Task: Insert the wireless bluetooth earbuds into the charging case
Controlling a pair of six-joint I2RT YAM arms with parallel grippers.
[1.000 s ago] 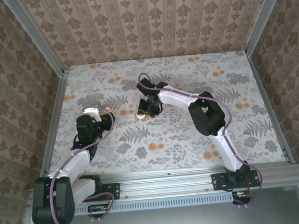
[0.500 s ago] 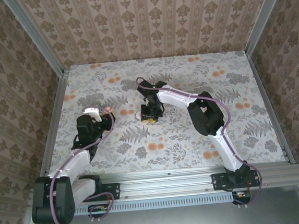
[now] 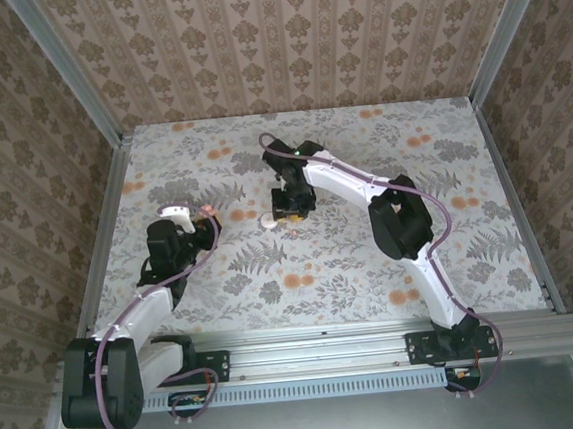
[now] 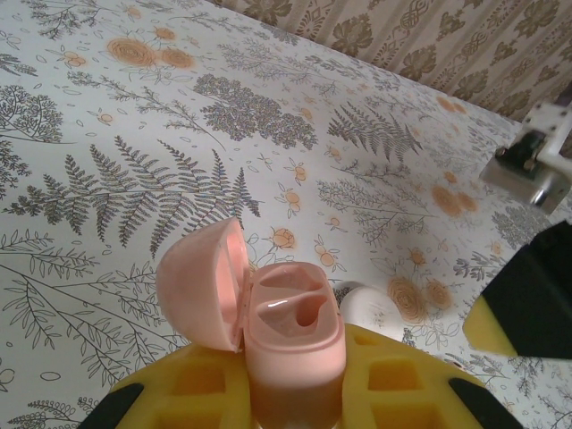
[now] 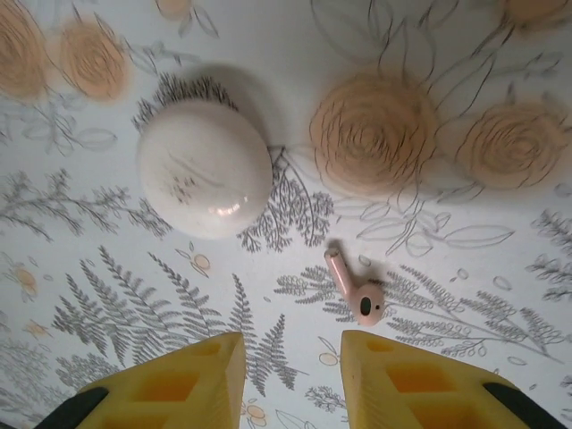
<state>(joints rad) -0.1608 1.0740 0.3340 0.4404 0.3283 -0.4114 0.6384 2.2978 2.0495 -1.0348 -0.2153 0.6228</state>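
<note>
My left gripper [image 4: 290, 398] is shut on the pink charging case [image 4: 293, 332], held upright with its lid [image 4: 198, 282] swung open to the left and its two wells facing up. In the top view that case [image 3: 209, 212] sits at the left gripper [image 3: 205, 222], left of centre. One pale pink earbud [image 5: 359, 292] lies on the tablecloth, stem pointing away, just beyond my right gripper's right fingertip [image 5: 380, 350]. The right gripper [image 5: 292, 350] hangs open over the cloth with nothing between its yellow pads; from above it [image 3: 292, 210] is at mid table.
A whitish dome-shaped object [image 5: 205, 167] rests on the cloth ahead and left of the right gripper, also the whitish dome [image 3: 268, 219] [image 4: 368, 307] between the two grippers. The flowered tablecloth [image 3: 371, 257] is bordered by patterned walls and metal rails [image 3: 108, 240].
The right gripper rose a little and moved slightly right, uncovering the whitish dome. The left arm and the case have not moved.
</note>
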